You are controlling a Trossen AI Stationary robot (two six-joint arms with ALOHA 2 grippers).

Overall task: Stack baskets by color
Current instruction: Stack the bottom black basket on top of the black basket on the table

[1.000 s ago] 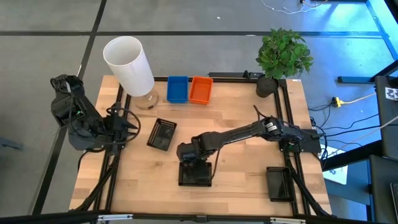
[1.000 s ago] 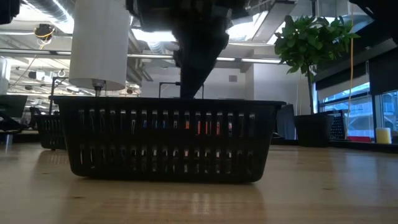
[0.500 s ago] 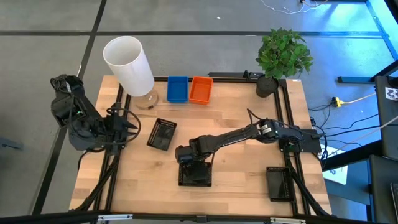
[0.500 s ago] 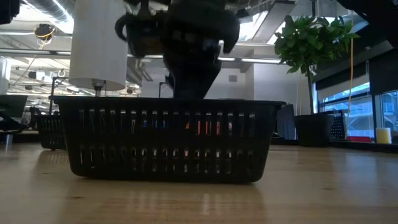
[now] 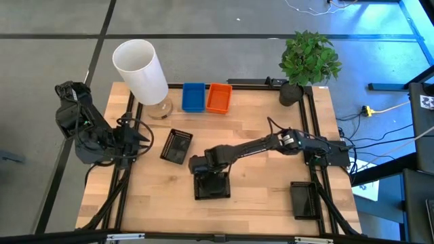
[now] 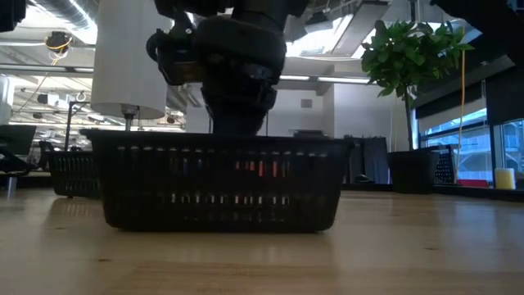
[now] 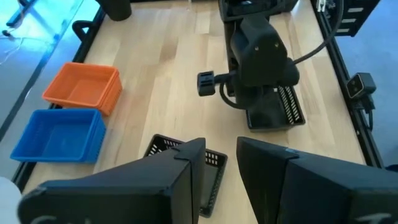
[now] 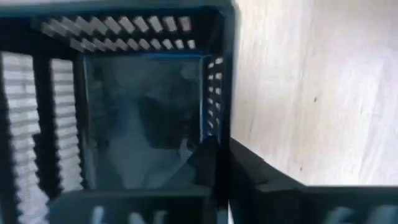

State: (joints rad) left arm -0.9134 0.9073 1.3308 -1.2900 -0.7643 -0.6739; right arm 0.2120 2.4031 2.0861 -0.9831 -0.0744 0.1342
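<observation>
A: Jaws status?
B: My right jaws [image 5: 211, 181] are clamped on the rim of the black basket [image 5: 212, 188], mid-counter [image 5: 264, 183], front. Left jaws [image 7: 221, 163] apart, idle.
A: Handling?
B: Probably light, stiff mesh, slightly flexible; rim wall is the best hold.

- The right gripper [image 5: 207, 177] hides part of the black basket [image 5: 211, 187] beneath it (fingers unseen from above).
- The white cylinder [image 6: 131, 57] is cut off in the low view.

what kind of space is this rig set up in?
Probably an open-plan office or lab: a wooden table on grey floor, exposed ceiling ducts and strip lights in the low view, loose floor cables, and a potted plant for decor.
</observation>
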